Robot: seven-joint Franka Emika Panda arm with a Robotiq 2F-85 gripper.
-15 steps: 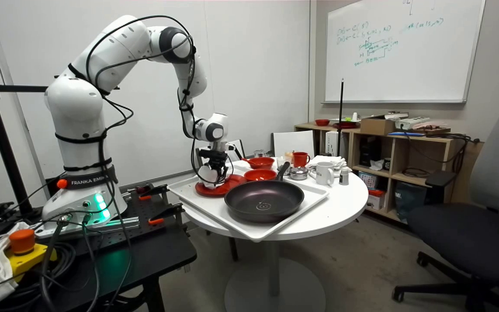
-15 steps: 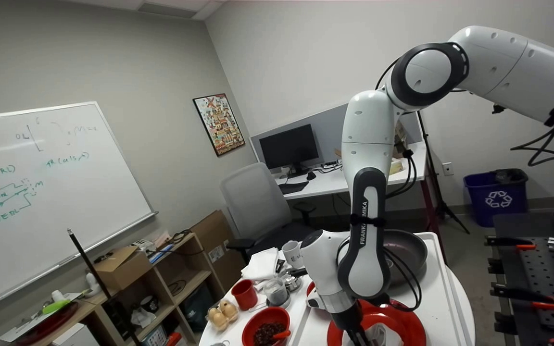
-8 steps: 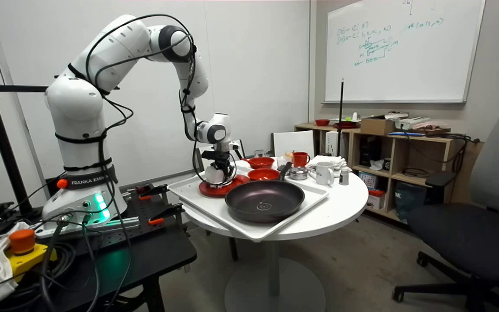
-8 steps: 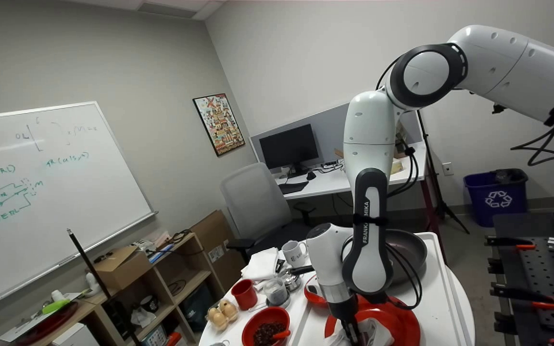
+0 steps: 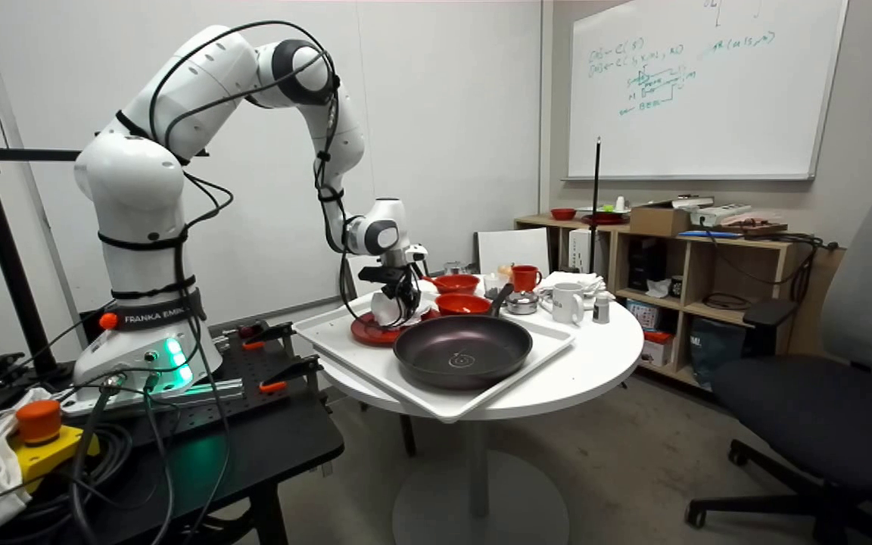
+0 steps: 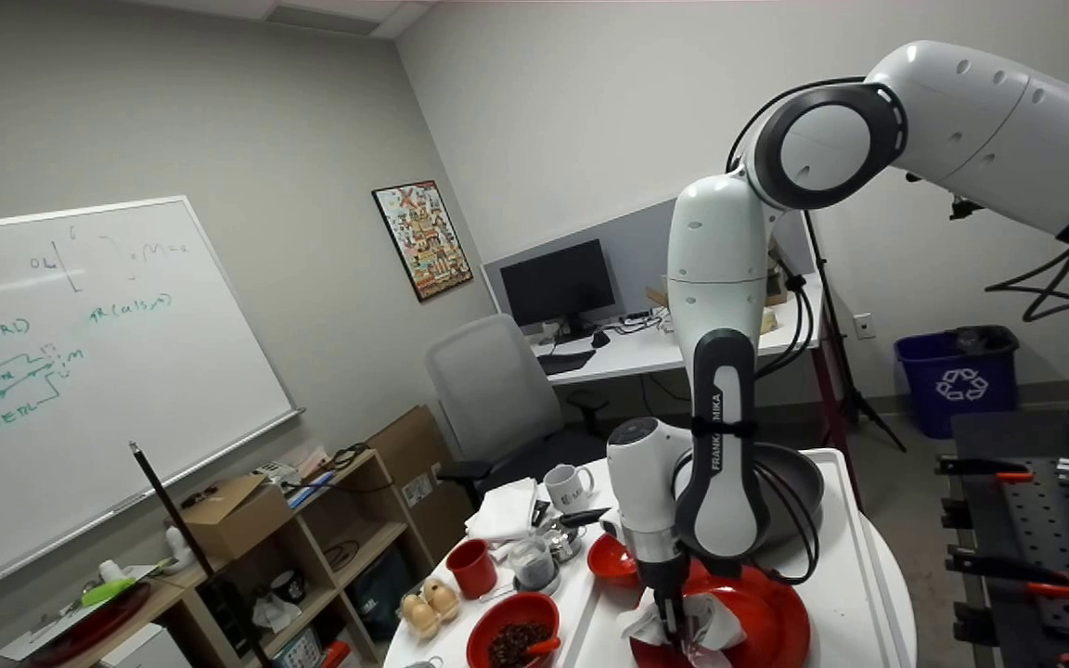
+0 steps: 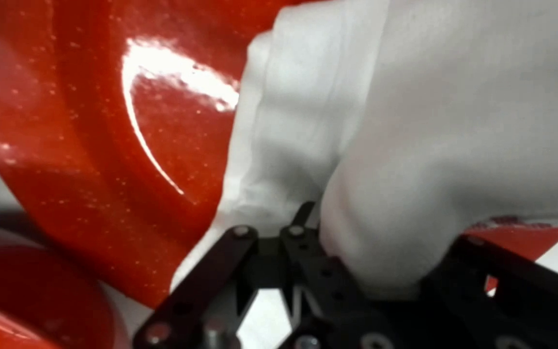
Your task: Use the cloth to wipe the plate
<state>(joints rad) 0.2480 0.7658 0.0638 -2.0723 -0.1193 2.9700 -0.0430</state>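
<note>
The red plate (image 6: 776,612) sits on the white tray (image 5: 368,359), toward the edge of the surface (image 5: 599,371) nearest the robot base (image 5: 133,356), and there's the white cloth (image 7: 405,121), bunched over one side of it! Pale specks dot the red face in the wrist view. The tool (image 7: 270,235) points down at the plate, clamped on a fold of that cloth. Just beside the plate stands a small red bowl (image 6: 611,559); the black frying pan (image 5: 460,356) shares the tray, toward its front corner in an exterior view, handle (image 5: 499,299) rising by the bowl. Over to the surface's edge opposite the pan: a second red bowl (image 6: 508,610) holding dark bits (image 6: 507,642) and a red spoon (image 6: 544,647), some tan eggs (image 6: 421,617), a red mug (image 5: 523,280). And a white mug (image 5: 566,304) stands toward the edge away from the base.
</note>
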